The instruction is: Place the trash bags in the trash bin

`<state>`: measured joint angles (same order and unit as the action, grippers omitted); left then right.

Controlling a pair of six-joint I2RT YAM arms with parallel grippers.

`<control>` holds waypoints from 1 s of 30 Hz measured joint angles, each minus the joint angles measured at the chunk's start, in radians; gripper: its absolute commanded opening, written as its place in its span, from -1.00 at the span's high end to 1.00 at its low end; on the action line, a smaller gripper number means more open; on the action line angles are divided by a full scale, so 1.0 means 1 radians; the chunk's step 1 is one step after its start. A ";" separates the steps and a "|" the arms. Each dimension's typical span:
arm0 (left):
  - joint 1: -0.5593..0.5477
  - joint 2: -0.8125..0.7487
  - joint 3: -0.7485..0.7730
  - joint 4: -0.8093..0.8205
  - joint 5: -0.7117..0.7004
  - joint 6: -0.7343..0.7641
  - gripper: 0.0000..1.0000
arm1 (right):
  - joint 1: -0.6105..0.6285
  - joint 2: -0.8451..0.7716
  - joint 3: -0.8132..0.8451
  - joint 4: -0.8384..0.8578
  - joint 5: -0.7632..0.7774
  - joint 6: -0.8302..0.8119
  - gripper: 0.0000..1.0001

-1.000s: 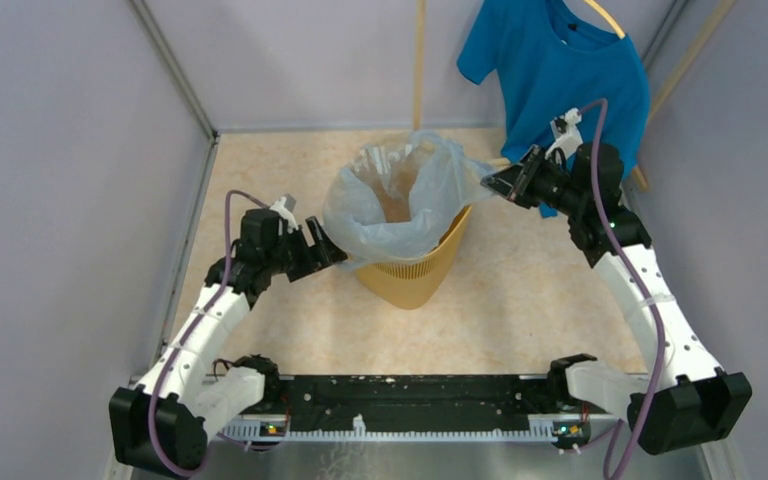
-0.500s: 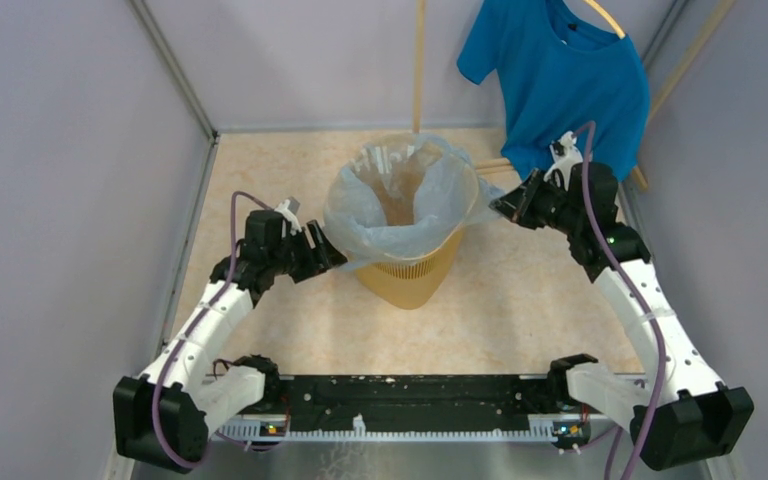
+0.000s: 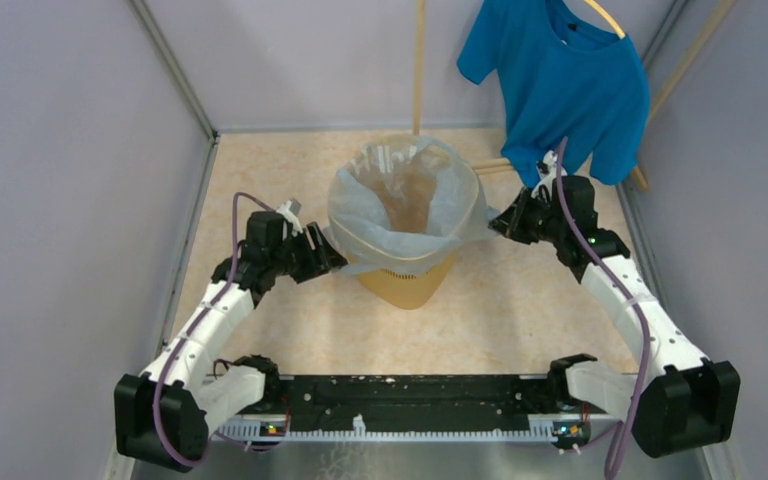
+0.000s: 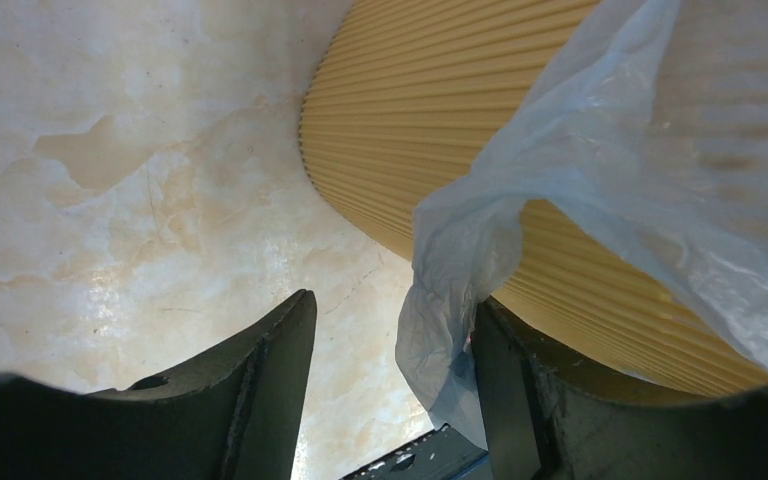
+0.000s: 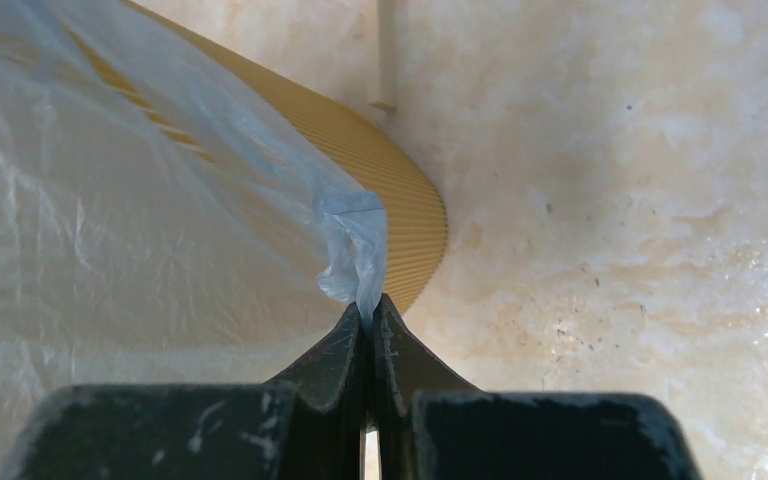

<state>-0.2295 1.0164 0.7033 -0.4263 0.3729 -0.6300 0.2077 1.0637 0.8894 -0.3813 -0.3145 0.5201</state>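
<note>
Pale blue bag lines the yellow bin between the arms, its mouth draped over the rim. Right gripper pinches the bag's edge tight, stretching it outward. Left gripper gapes, with a bag fold hanging unclamped between its jaws.

We see thin, crinkly, translucent film in the bag pinched in the right claw. Beside the left claw the bin is ribbed, matt plastic. Beneath both, the tabletop looks smooth, faintly glossy.
</note>
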 measured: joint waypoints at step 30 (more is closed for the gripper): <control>0.000 0.024 -0.142 0.076 -0.003 -0.032 -0.01 | 0.019 0.158 -0.209 0.225 -0.080 0.008 0.97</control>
<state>-0.2295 1.0405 0.5613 -0.3500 0.3698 -0.6617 0.2268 1.2217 0.6807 -0.1566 -0.3946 0.5282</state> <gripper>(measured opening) 0.508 0.006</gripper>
